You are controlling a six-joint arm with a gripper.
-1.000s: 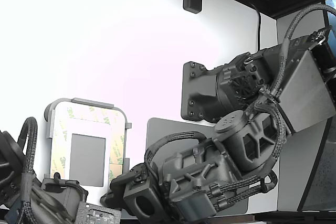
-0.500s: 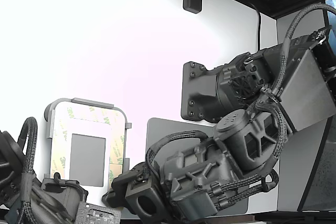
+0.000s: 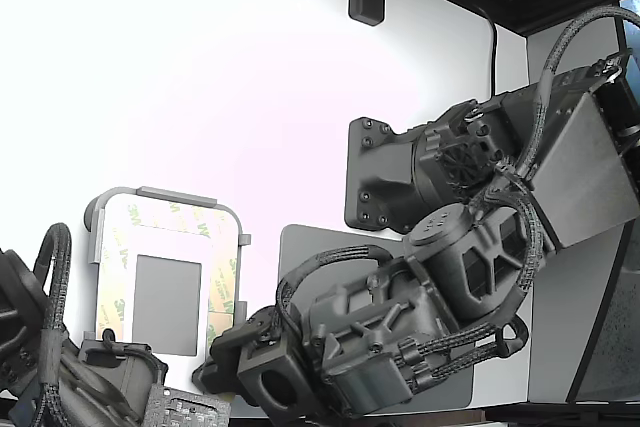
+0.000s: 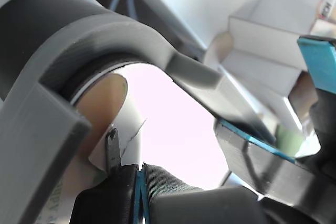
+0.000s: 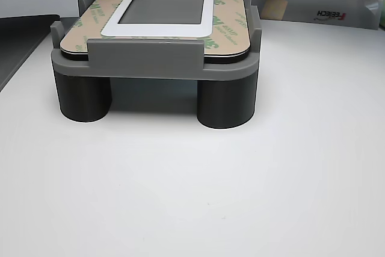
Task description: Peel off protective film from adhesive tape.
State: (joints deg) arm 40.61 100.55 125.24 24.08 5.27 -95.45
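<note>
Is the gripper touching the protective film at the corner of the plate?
Cannot tell. In the wrist view the gripper meets at the tan protective film near the holder rim, but the blurred close-up shows neither contact nor gap plainly.

tan 3M-printed protective film (image 5: 230, 25), flat on adhesive tape (image 3: 224, 282)

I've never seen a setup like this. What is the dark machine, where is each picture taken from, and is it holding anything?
The dark bulk is a robot arm, seen from above in the exterior view. Its gripper reaches to a grey holder on a white table. A second arm shows in the corner at that view's left. In the holder lies a plate framed by tan tape with printed film on top. The other view looks at the holder from table level. The wrist view rides on the arm, very close: the fingertips sit at the film's edge by the holder's rim. Whether they pinch it, I cannot tell.
</note>
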